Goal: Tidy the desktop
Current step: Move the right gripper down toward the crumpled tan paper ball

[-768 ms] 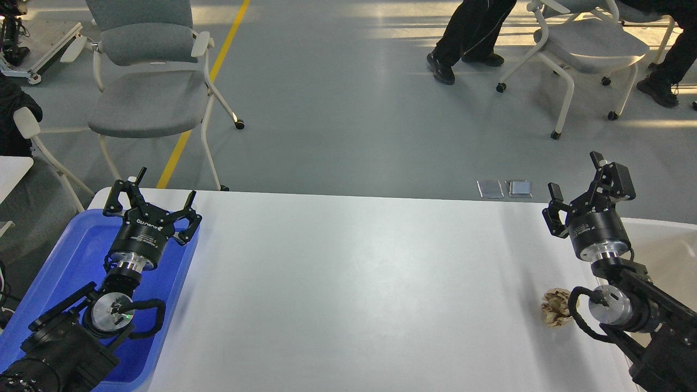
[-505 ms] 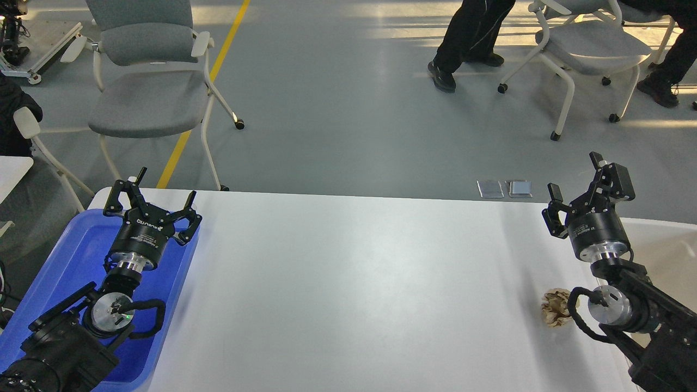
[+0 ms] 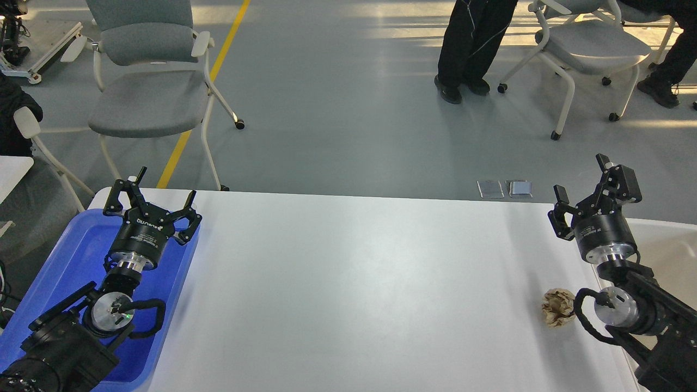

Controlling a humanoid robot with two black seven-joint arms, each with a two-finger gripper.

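Grey glossy floor [image 3: 348,109], yellow line [image 3: 209,71] running diagonal. Grey chair [image 3: 147,81] left, second chair [image 3: 588,43] right. Sunlight streaks at far end. Two metal floor plates [image 3: 505,188].

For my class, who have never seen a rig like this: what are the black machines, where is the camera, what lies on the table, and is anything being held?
The camera sits in a humanoid robot's head, looking down at a large white rectangular desktop. The two black jointed arms are the robot's own. The left end effector hangs open over a blue plastic tray. The right end effector is open near the table's right edge, beside a cream-coloured bin. A crumpled brown paper ball lies on the desktop. Neither end effector holds anything.
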